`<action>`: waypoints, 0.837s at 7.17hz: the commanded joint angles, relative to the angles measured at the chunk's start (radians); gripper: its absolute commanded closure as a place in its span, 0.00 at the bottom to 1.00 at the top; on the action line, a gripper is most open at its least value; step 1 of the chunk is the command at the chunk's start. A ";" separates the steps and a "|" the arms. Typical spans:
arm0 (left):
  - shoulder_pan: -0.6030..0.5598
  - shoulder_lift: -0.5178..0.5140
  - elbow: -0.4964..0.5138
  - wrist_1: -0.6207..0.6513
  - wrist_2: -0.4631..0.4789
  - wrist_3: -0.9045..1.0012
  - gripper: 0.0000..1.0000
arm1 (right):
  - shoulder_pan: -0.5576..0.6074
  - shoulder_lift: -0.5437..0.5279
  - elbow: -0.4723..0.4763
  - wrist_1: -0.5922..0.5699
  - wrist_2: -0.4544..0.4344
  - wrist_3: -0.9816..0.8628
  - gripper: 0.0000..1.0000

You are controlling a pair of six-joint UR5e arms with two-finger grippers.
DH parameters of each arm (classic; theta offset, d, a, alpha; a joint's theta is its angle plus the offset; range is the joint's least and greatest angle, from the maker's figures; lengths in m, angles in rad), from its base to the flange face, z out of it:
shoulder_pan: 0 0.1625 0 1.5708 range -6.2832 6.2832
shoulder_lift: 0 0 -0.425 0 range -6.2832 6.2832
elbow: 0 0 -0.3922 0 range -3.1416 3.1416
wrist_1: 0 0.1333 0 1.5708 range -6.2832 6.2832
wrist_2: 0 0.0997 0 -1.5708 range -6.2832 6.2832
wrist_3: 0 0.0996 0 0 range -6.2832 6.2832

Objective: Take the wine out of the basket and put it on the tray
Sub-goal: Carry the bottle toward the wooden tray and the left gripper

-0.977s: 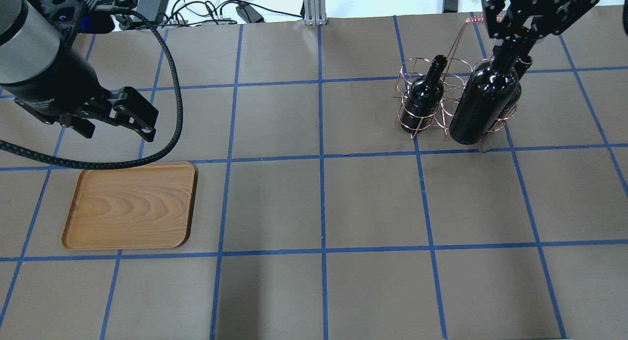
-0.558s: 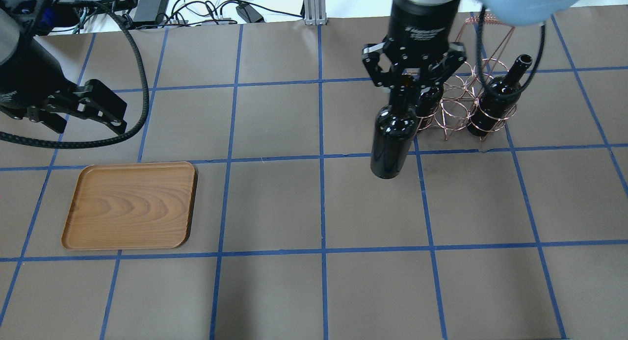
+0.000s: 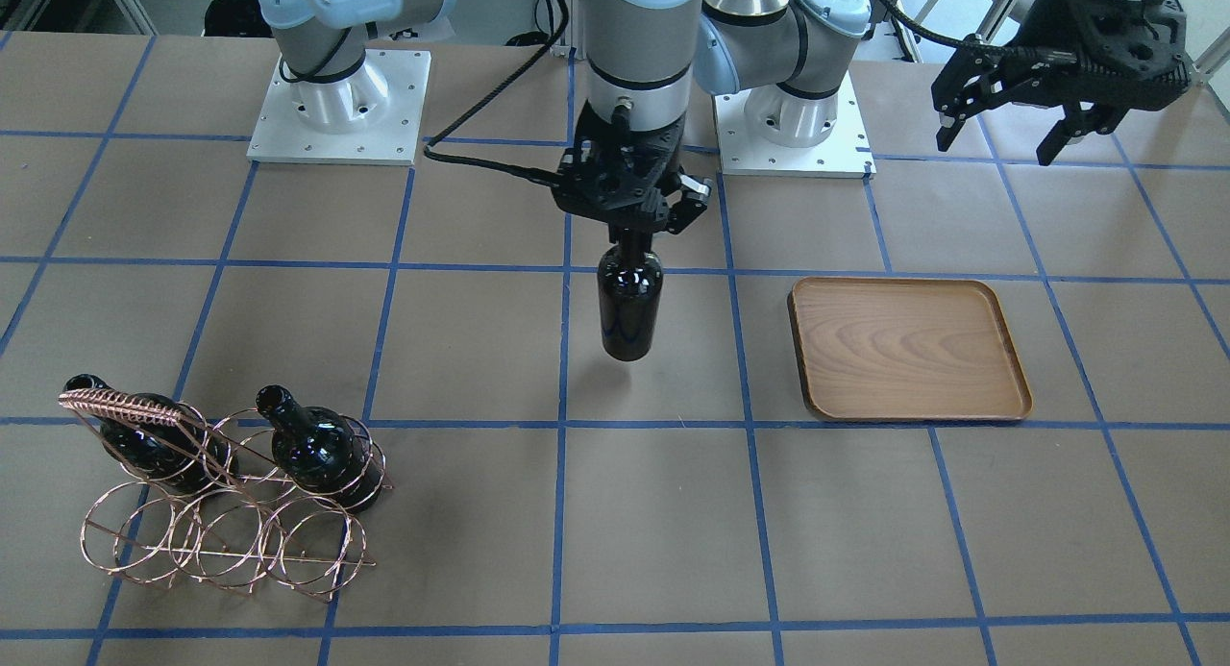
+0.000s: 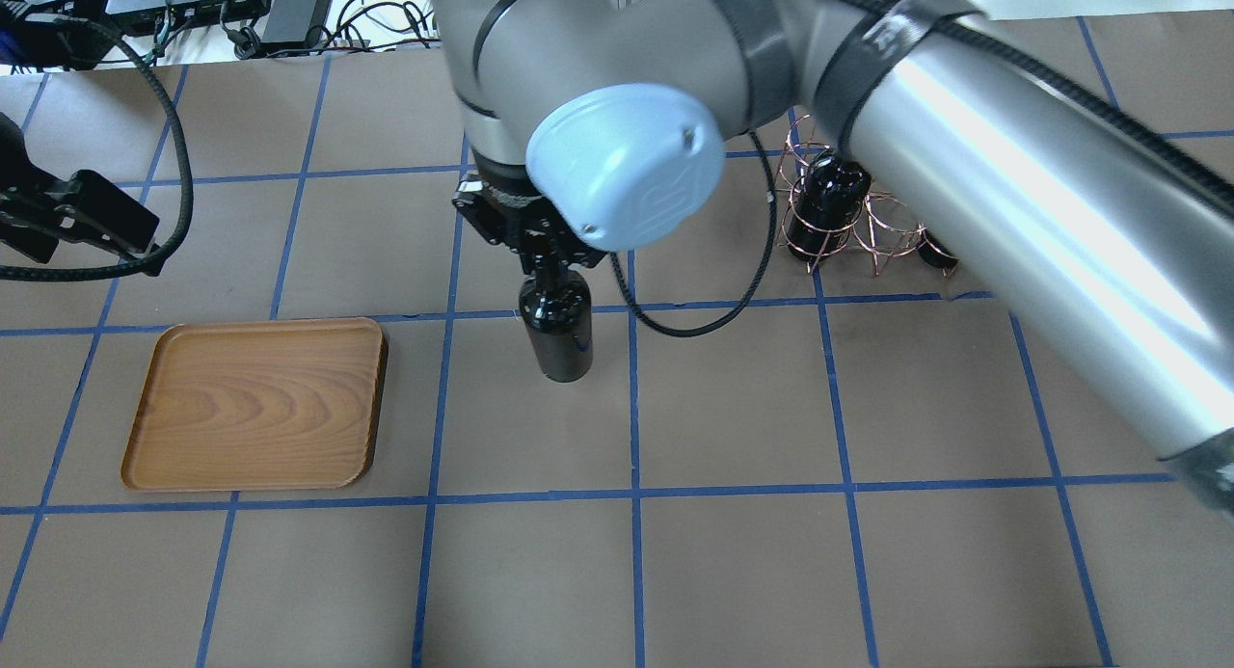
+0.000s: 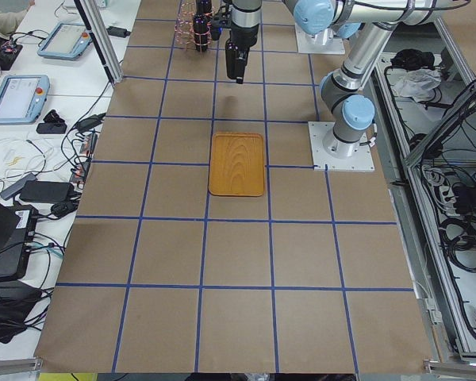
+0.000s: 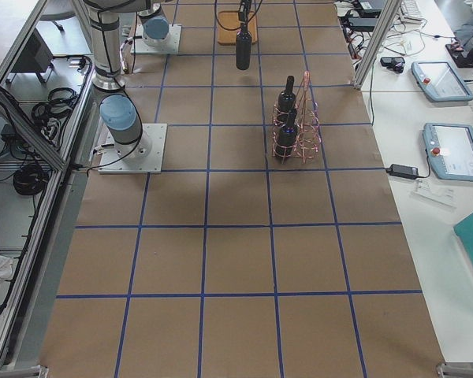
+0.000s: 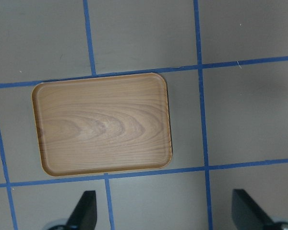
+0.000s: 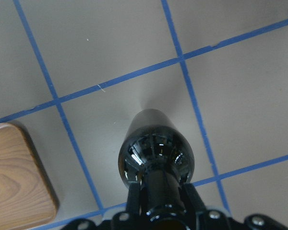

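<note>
Pinching the neck, the right gripper (image 3: 629,232) held the wine (image 3: 629,310) upright, clear of the table, short of the tray (image 3: 908,349) on its basket (image 3: 221,541) side. The left gripper (image 3: 999,137), fingers spread and empty, hovered near the tray.

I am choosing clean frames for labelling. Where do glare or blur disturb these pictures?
Overhead exterior: the right arm, close to the lens, looks soft, carries a bright streak and hides much of the basket. Right wrist-mounted: bright reflections cover the shoulder of the wine. Exterior front-facing: sharp, only a small glint on the wine.
</note>
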 commanded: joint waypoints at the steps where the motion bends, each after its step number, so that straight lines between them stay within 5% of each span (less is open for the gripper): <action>1: 0.026 -0.001 -0.008 -0.021 0.004 0.080 0.00 | 0.078 0.102 -0.080 -0.038 0.010 0.151 0.96; 3: 0.032 -0.001 -0.008 -0.022 0.005 0.080 0.00 | 0.132 0.162 -0.120 -0.038 -0.014 0.213 0.93; 4: 0.032 -0.001 -0.008 -0.022 0.004 0.080 0.00 | 0.134 0.161 -0.122 -0.038 -0.014 0.213 0.79; 5: 0.032 -0.001 -0.007 -0.022 0.004 0.080 0.00 | 0.135 0.162 -0.122 -0.039 -0.017 0.225 0.01; 6: 0.032 -0.003 -0.007 -0.019 -0.002 0.080 0.00 | 0.135 0.162 -0.122 -0.039 -0.005 0.240 0.00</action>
